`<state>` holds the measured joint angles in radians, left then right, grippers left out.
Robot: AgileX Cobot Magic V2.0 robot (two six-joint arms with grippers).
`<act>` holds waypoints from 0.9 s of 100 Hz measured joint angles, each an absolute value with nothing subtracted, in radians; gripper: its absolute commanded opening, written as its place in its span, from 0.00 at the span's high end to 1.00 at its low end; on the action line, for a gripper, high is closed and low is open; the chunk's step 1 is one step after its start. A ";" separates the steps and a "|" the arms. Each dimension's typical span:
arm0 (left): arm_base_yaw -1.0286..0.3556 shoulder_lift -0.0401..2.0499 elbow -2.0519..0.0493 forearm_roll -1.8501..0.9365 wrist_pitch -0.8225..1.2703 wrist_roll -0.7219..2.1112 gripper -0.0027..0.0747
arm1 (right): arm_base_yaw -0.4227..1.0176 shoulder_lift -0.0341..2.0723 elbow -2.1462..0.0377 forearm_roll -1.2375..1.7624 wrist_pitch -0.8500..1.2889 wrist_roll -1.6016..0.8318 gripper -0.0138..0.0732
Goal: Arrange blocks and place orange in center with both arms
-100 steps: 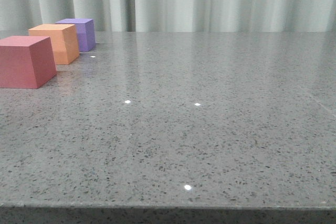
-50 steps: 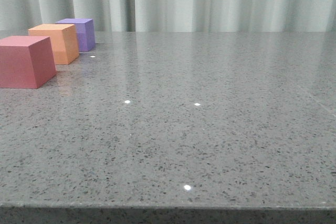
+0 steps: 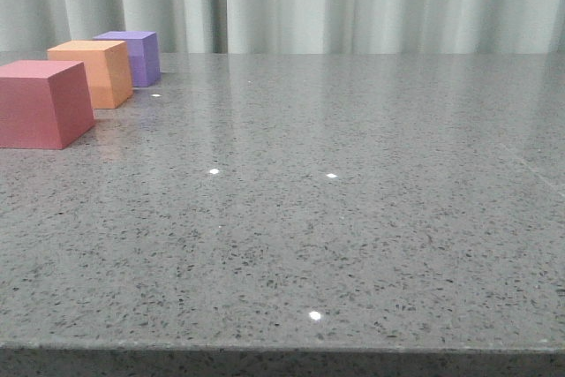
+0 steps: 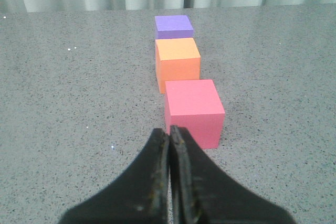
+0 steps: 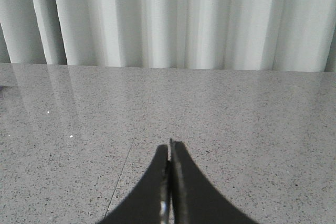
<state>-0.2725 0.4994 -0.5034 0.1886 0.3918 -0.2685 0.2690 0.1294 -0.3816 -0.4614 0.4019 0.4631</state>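
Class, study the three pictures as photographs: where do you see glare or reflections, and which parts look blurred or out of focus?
Front view: small bright glare spots on the glossy table, and the curtain reflects faintly on it. Left wrist view: left gripper is dark and soft-edged, cubes fairly sharp. Right wrist view: curtain reflections streak the table; right gripper is a dark silhouette.

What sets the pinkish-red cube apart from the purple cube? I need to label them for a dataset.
Colour: the pinkish-red cube is rosy red, the purple cube is violet.
Place in the row: the pinkish-red cube sits at the end nearest the camera, the purple cube at the far end, with the orange cube between them.
Nearness to the left gripper: the pinkish-red cube lies closest, the purple cube farthest.
Both are plain matte cubes resting flat on the grey table.
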 measured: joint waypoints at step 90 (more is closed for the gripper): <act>-0.205 0.371 -0.265 0.163 0.022 -0.216 0.99 | 0.269 0.129 -0.379 -0.461 0.402 0.461 0.97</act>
<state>-0.2051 0.3706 -0.2649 0.1632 0.0218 -0.2156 0.2690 0.1294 -0.3793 -0.4614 0.4019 0.4607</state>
